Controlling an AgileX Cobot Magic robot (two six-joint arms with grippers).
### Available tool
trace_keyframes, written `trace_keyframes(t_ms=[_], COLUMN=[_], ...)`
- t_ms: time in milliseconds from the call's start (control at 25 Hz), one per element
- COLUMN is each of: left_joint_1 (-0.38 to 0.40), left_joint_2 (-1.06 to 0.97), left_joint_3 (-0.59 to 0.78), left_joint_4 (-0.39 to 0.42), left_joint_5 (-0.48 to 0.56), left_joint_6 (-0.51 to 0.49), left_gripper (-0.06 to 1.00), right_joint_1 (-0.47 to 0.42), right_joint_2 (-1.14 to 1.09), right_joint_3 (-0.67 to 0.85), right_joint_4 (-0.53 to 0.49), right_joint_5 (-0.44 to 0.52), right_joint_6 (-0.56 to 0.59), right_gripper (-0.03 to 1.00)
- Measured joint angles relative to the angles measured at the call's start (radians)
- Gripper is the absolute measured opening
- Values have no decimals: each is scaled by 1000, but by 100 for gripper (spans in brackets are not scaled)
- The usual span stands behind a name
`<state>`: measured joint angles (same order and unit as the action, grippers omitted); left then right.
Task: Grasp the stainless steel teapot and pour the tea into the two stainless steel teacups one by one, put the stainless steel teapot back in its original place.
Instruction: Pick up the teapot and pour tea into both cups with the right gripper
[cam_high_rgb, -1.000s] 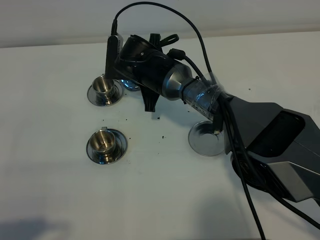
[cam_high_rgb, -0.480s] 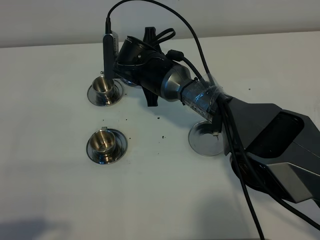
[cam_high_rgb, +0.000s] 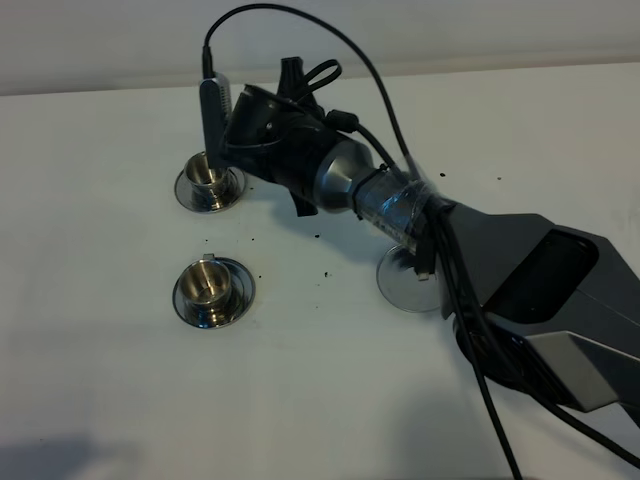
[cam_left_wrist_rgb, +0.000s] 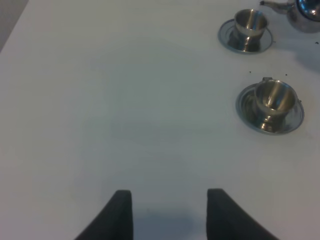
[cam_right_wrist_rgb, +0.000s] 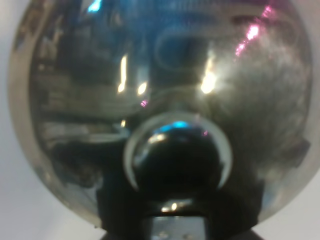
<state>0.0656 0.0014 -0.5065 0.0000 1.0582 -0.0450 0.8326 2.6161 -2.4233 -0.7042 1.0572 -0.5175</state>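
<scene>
Bright, even light washes my white table pale, soft shadows pooling along its near edge; my right wrist feed is blurred, the teapot flaring with glare (pink and white specks).

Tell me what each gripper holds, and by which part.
The right gripper holds the shiny rounded steel teapot, grip spot hidden; the left gripper holds nothing.

We can read no text, label, brand, number or sign in any view; the steel of the teapot shows us only blurred reflections, no lettering.
</scene>
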Motion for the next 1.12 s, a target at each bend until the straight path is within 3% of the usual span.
trace_keyframes(t_ms=[1120], left_joint_1=[0], left_joint_2=[0], left_joint_3=[0], left_joint_4=[0], left_joint_5=[0], left_joint_6=[0], left_gripper=[38], right_joint_1=[9], right_joint_2=[38], right_joint_3=[0], right_joint_4=[-122], right_joint_5=[-41], right_joint_6=[-46], right_gripper=[18])
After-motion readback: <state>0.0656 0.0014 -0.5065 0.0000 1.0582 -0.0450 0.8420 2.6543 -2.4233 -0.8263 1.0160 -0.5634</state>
